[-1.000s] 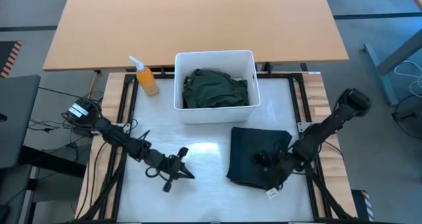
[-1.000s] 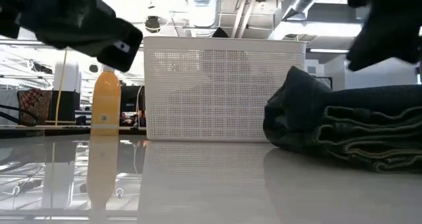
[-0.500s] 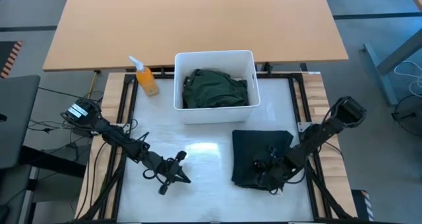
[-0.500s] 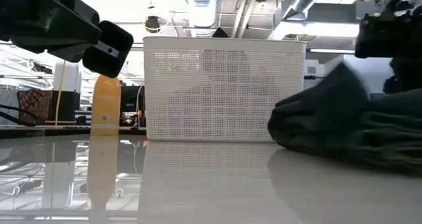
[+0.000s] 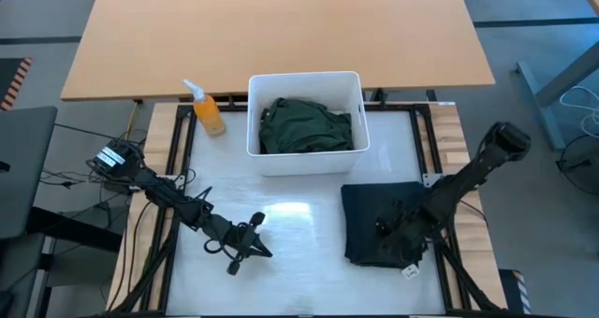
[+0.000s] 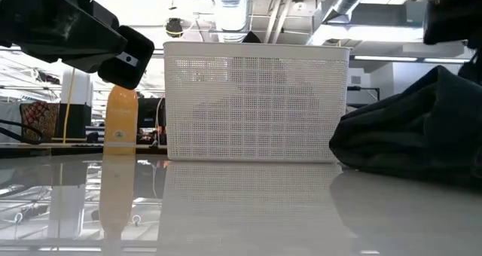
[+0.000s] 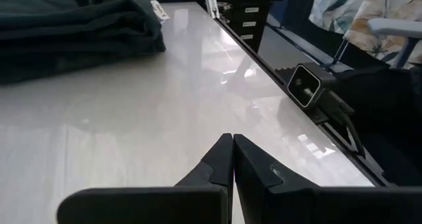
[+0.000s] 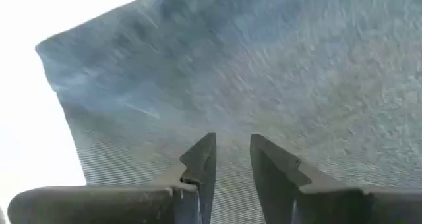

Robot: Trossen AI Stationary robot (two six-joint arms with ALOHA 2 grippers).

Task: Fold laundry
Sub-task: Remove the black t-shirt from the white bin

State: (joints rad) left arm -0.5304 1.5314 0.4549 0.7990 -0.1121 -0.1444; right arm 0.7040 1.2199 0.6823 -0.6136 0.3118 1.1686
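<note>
My right gripper [image 5: 393, 232] sits on the folded black garment [image 5: 374, 220] at the table's [image 5: 290, 290] front right corner. In the right wrist view its 2 fingers [image 8: 201, 161] stand slightly apart, tips pressed down onto the cloth; I cannot tell whether a fold is pinched between them.

The black garment lies flat as a rough rectangle, its right edge near the table's right edge. A small white tag [image 5: 410, 272] pokes out at its front right corner. In the low view the garment [image 6: 410, 139] shows as a dark mound just right of the bin [image 6: 256, 102].

My left gripper [image 5: 245, 252] waits above the table's front left part, well apart from the garment. Its fingers [image 7: 221, 161] are pressed together and hold nothing.

The white bin [image 5: 304, 159] stands at the table's back middle. A dark green garment [image 5: 304, 126] lies crumpled inside it.

An orange spray bottle [image 5: 206, 109] stands just left of the bin, near the back left corner.
</note>
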